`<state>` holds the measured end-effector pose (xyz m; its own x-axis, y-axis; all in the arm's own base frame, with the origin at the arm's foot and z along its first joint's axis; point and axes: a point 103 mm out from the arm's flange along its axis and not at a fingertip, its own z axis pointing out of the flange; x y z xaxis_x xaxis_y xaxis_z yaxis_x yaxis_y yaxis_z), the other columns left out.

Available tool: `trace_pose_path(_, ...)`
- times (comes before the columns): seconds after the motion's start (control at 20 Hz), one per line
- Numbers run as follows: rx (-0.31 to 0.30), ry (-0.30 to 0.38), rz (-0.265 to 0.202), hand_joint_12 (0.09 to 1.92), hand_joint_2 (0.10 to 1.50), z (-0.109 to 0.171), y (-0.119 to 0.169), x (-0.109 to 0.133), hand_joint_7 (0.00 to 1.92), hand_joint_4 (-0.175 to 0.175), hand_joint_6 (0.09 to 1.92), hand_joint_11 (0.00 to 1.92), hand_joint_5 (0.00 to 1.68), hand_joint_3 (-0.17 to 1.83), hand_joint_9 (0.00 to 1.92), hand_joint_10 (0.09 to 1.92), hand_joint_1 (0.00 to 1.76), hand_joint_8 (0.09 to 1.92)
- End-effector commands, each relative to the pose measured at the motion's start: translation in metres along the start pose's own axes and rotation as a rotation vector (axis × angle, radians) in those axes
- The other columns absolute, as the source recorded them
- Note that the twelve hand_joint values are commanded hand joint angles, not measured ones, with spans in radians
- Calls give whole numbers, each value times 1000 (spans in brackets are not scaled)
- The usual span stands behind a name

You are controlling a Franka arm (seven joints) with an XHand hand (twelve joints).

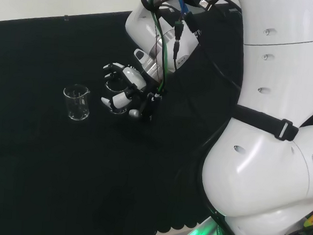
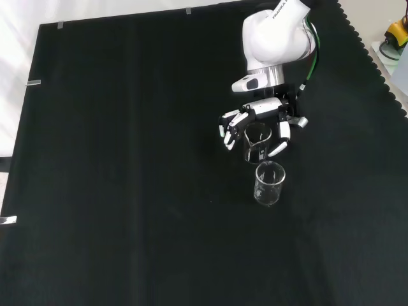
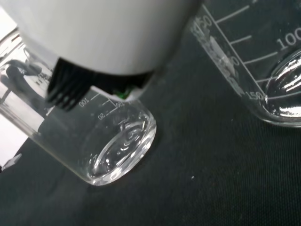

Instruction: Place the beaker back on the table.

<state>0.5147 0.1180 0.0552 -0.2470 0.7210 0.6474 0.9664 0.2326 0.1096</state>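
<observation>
Clear glass is what my hand [image 2: 258, 124] has its fingers [image 2: 228, 129] curled around: a small beaker [image 2: 256, 141]. In the front view my hand comes down from the top, and the beaker sits between my fingers and my thumb [image 2: 280, 137], low over the black cloth [image 2: 127, 191]. From the wrist view the beaker [image 3: 113, 141] looks tipped, and its bottom is at the cloth or just above it; I cannot tell which. A second beaker [image 2: 269, 183] stands upright on the cloth by itself, just nearer than mine in the front view. In the head view that other beaker [image 1: 77, 102] is to the left of my hand [image 1: 127, 91], not touching it.
</observation>
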Motion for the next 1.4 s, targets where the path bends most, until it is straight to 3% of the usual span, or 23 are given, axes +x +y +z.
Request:
trace_pose_path(0.05, 21, 3, -9, 1259, 270, 0, 0, -1, 747, -46, 389, 0, 324, 961, 476, 689, 1002, 87)
trace_pose_path(0.65, -12, -13, -30, 1201, 281, -26, -6, 2, 712, -56, 263, 0, 346, 877, 441, 691, 902, 87)
trace_pose_path(1.1, -7, -55, -15, 1223, 289, -52, -17, 2, 724, -59, 253, 0, 375, 887, 466, 690, 900, 87)
trace_pose_path(1.4, 34, -80, -25, 1230, 295, -65, -23, 8, 731, -57, 252, 0, 392, 895, 481, 689, 902, 87)
